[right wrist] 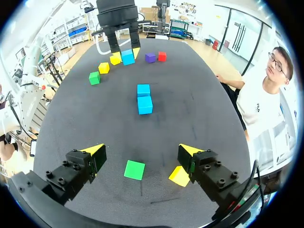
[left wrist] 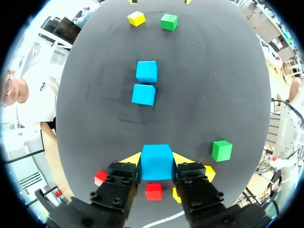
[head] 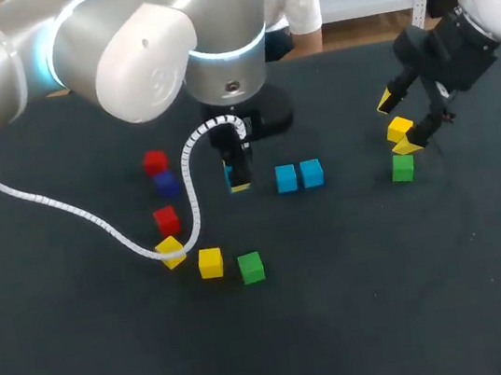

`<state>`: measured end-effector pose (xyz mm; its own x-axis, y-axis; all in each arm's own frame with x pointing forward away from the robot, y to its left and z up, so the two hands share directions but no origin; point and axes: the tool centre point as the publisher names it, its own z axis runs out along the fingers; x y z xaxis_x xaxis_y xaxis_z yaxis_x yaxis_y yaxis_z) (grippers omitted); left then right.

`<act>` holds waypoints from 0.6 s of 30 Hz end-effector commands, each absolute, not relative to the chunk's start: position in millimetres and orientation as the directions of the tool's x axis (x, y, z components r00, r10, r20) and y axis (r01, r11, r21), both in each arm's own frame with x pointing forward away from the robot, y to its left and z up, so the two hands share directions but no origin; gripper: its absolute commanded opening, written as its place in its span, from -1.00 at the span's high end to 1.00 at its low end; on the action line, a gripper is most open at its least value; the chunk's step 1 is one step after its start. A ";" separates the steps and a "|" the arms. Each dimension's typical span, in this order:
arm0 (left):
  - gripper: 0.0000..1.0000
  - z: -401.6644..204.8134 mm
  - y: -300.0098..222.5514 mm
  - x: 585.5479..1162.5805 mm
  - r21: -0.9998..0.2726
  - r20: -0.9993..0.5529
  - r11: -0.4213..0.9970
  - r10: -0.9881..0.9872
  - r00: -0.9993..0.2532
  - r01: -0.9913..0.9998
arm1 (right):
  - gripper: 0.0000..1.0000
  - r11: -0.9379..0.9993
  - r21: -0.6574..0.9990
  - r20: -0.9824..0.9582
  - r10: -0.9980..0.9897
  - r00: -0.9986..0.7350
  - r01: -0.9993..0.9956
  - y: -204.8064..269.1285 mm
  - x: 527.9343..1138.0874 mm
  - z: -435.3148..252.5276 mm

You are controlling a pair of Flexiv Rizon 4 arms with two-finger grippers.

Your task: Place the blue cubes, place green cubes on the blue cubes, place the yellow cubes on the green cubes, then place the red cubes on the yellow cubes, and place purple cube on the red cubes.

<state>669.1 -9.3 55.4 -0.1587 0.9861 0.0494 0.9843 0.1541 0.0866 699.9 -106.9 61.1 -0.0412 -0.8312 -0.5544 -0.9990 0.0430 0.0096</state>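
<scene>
Eleven small cubes are in view: three blue, two green, three yellow, two red and one purple.

Nearest on the dark worktop lies a green cube. A yellow cube is just beside it, and a second yellow cube sits a little further along, against a white coiled cable that trails across the surface. A red cube sits just behind that one.

On the right side, the second green cube lies with the third yellow cube just beyond it. In the middle, a blue cube and a second blue cube sit side by side. Farther off on the left, the purple cube and the second red cube are close together.

The left tool is clenched on the third blue cube, with one yellow-tipped finger pressed to each of two opposite faces. In the head view this cube hangs just left of the blue pair.

The right tool is spread wide and grasps nothing. In its wrist view the second green cube lies on the worktop between its fingers, touching neither. The third yellow cube lies just beside one finger.
</scene>
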 end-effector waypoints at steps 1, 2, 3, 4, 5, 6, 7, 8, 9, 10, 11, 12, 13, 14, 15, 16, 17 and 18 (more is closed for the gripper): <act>1.00 54.3 -11.0 677.6 0.074 0.054 0.152 0.986 -0.156 0.986 | -1.00 0.044 0.009 -0.555 -0.831 -0.041 -0.999 -107.0 699.6 61.2; 1.00 54.2 -11.1 678.3 0.073 0.053 0.152 0.986 -0.156 0.986 | -1.00 0.044 0.009 -0.555 -0.831 -0.041 -0.999 -107.0 699.6 61.2; 1.00 54.1 -11.2 678.8 0.072 0.053 0.151 0.986 -0.155 0.986 | -1.00 0.044 0.009 -0.555 -0.831 -0.041 -0.999 -107.0 699.6 61.2; 1.00 54.0 -11.4 679.4 0.063 0.053 0.150 0.987 -0.153 0.987 | -1.00 0.044 0.009 -0.555 -0.831 -0.041 -0.999 -107.0 699.6 61.2; 1.00 53.8 -11.6 679.9 0.059 0.060 0.153 0.986 -0.156 0.986 | -1.00 0.044 0.009 -0.555 -0.831 -0.041 -0.999 -107.0 699.6 61.2; 1.00 53.7 -11.6 680.0 0.059 0.061 0.152 0.986 -0.155 0.987 | -1.00 0.044 0.009 -0.555 -0.831 -0.041 -0.999 -107.0 699.6 61.2; 1.00 54.0 -11.7 679.8 0.051 0.069 0.158 0.984 -0.162 0.986 | -1.00 0.044 0.009 -0.555 -0.831 -0.041 -0.999 -107.0 699.6 61.2; 1.00 54.0 -11.7 679.8 0.051 0.069 0.158 0.984 -0.162 0.986 | -1.00 0.044 0.009 -0.555 -0.831 -0.041 -0.999 -107.0 699.6 61.2; 1.00 54.0 -11.7 679.8 0.051 0.069 0.158 0.984 -0.162 0.986 | -1.00 0.044 0.009 -0.555 -0.831 -0.041 -0.999 -107.0 699.6 61.2; 1.00 54.0 -11.7 679.8 0.051 0.069 0.158 0.984 -0.162 0.986 | -1.00 0.044 0.009 -0.555 -0.831 -0.041 -0.999 -107.0 699.6 61.2; 1.00 54.0 -11.7 679.8 0.051 0.069 0.158 0.984 -0.162 0.986 | -1.00 0.044 0.009 -0.555 -0.831 -0.041 -0.999 -107.0 699.6 61.2; 1.00 54.0 -11.7 679.8 0.051 0.069 0.158 0.984 -0.162 0.986 | -1.00 0.044 0.009 -0.555 -0.831 -0.041 -0.999 -107.0 699.6 61.2; 1.00 54.0 -11.7 679.8 0.051 0.069 0.158 0.984 -0.162 0.986 | -1.00 0.044 0.009 -0.555 -0.831 -0.041 -0.999 -107.0 699.6 61.2; 1.00 54.0 -11.7 679.8 0.051 0.069 0.158 0.984 -0.162 0.986 | -1.00 0.044 0.009 -0.555 -0.831 -0.041 -0.999 -107.0 699.6 61.2; 1.00 54.0 -11.7 679.8 0.051 0.069 0.158 0.984 -0.162 0.986 | -1.00 0.044 0.009 -0.555 -0.831 -0.041 -0.999 -107.0 699.6 61.2; 1.00 54.0 -11.7 679.8 0.051 0.069 0.158 0.984 -0.162 0.986 | -1.00 0.044 0.009 -0.555 -0.831 -0.041 -0.999 -107.0 699.6 61.2; 1.00 54.0 -11.7 679.8 0.051 0.069 0.158 0.984 -0.162 0.986 | -1.00 0.044 0.009 -0.555 -0.831 -0.041 -0.999 -107.0 699.6 61.2; 1.00 54.0 -11.7 679.8 0.051 0.069 0.158 0.984 -0.162 0.986 | -1.00 0.044 0.009 -0.555 -0.831 -0.041 -0.999 -107.0 699.6 61.2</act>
<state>676.8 -10.8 53.5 -0.1643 0.9843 0.0652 0.9853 0.1606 0.0584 699.9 -106.9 61.1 -0.0412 -0.8312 -0.5544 -0.9990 0.0431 0.0096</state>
